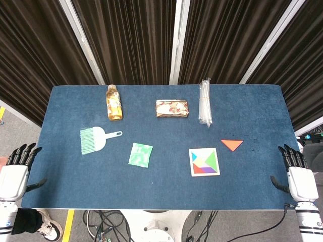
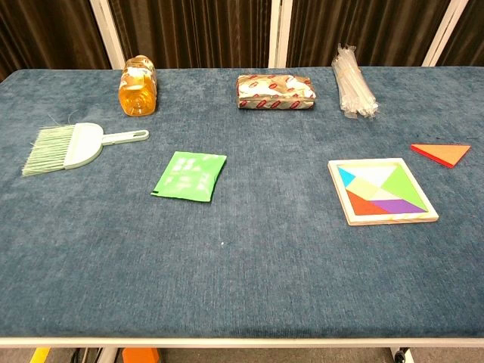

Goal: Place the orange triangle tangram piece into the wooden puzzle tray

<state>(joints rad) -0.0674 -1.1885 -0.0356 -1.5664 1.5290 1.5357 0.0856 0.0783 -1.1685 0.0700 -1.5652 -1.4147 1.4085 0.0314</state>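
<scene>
The orange triangle tangram piece [image 1: 232,144] is lying flat on the blue table [image 1: 166,186], just beside the square wooden puzzle tray [image 1: 204,162], off its far right corner and not touching it. The tray is holding colourful flat pieces, with green, yellow, light blue, purple and orange-red ones showing. A green flat packet [image 1: 140,155] is lying to the left of the tray. Farther left of the tray, a small light green hand brush with a white handle [image 1: 98,139] is resting on the table. Behind the tray, near the far edge of the table, a red and white wrapped snack pack [image 1: 172,108] is lying on its side. A clear bundle of plastic straws [image 1: 204,102] is sitting to the right of that pack, also behind the tray. A bottle of orange drink [image 1: 114,102] is lying far back and to the left of the tray. The left hand [image 1: 16,169] is hanging off the left edge of the table, well apart from the tray, and its black fingers [image 1: 25,151] are spreading open and holding nothing. The right hand [image 1: 298,174] is waiting off the right edge of the table, nearer to the tray, and its fingers [image 1: 291,154] are open and empty too.
</scene>
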